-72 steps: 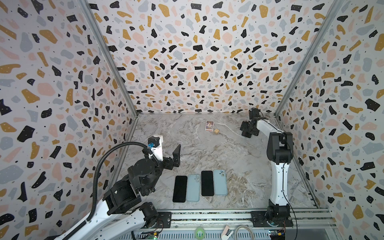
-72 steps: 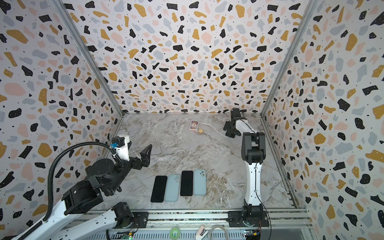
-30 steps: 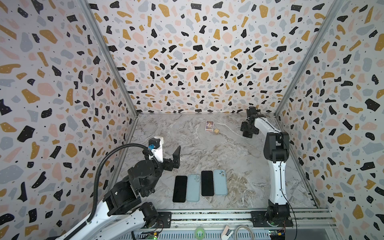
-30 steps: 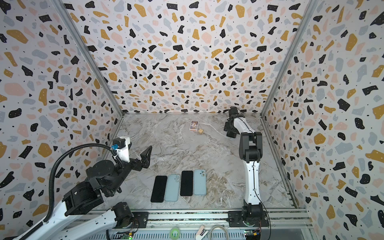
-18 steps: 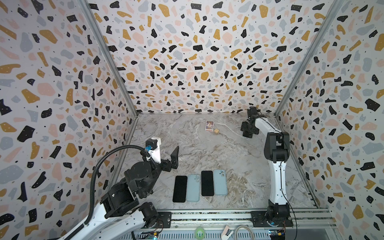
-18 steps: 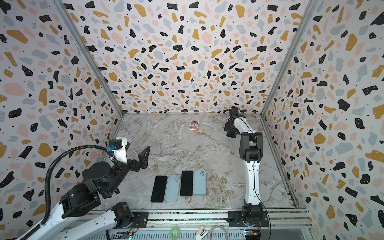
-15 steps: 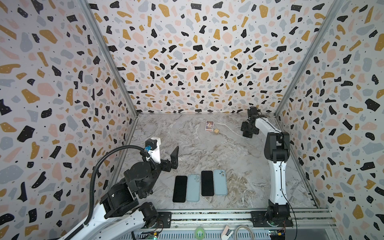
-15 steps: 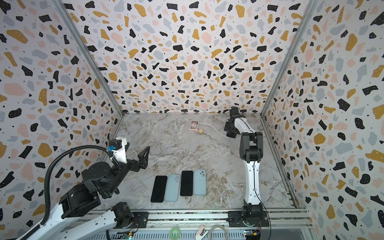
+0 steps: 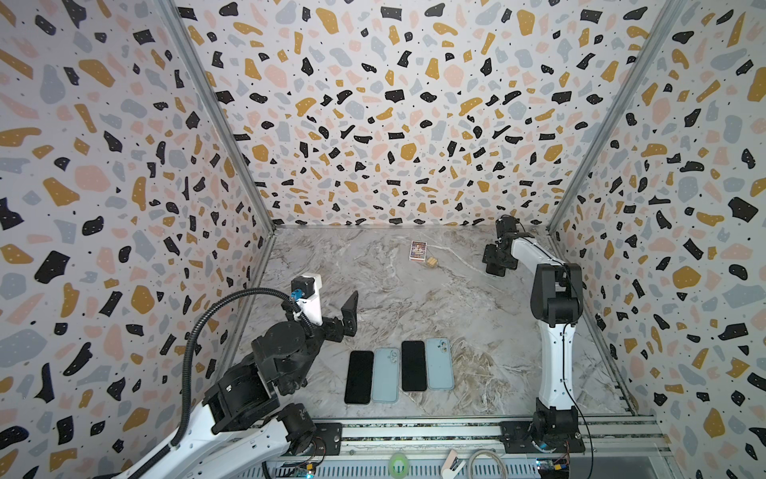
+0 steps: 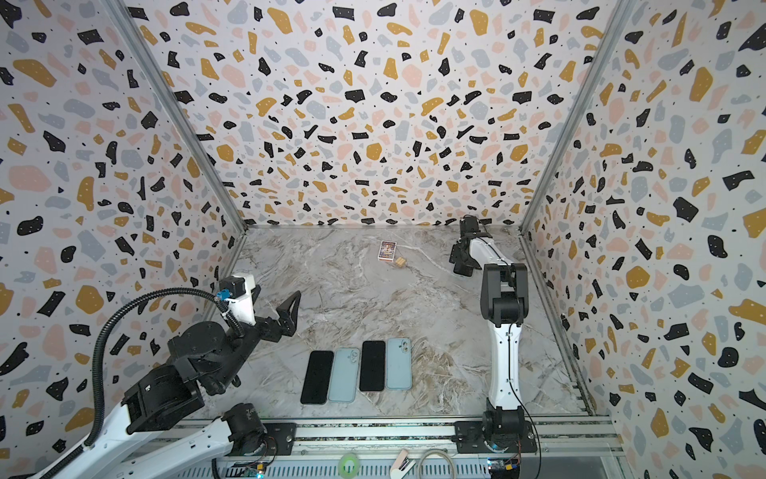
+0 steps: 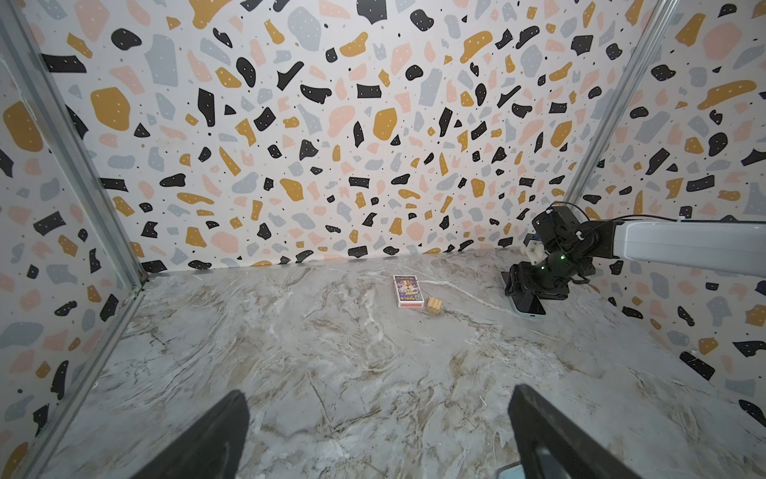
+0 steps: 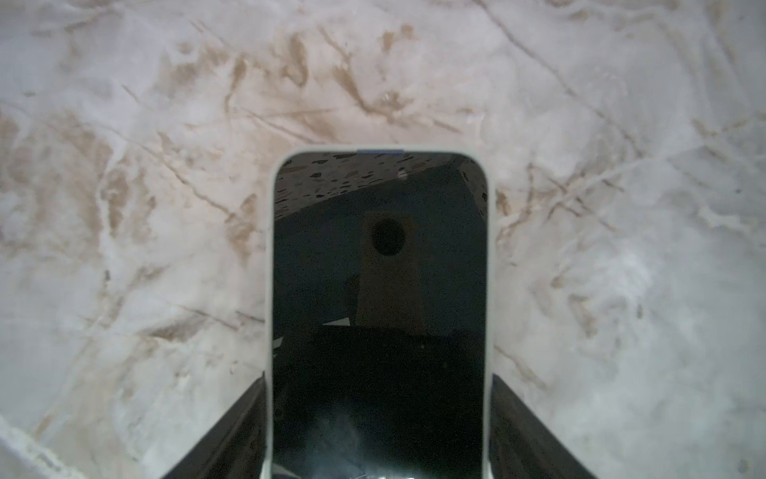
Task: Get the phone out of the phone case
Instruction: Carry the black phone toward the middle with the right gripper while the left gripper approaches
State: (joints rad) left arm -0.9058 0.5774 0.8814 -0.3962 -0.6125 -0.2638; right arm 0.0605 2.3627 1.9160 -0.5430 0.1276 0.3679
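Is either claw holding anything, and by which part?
Left gripper: open, empty. Right gripper: its fingers flank the long sides of the cased phone lying on the table; whether it grips cannot be told.

Dark phone point(image 12: 379, 311) in pale case point(image 12: 268, 290), flat

Site: a robot test cell, lab type, not a home or a shop.

Evidence:
- Printed terrazzo panels point(image 9: 373, 124) close in three sides, well beyond both sets of jaws, and meet at bare aluminium corner posts point(image 9: 219, 120).
- The worktop point(image 9: 414, 298) under the jaws is a marble-print sheet.
- A slotted metal rail point(image 9: 414, 431) runs along the open side behind the jaws and carries both arm bases point(image 9: 553, 427).
- Corrugated cable conduit point(image 9: 195, 331) loops back from the left jaws.
- A loose cable coil point(image 9: 487, 452) and a green tape roll point(image 9: 391, 463) lie behind the rail.
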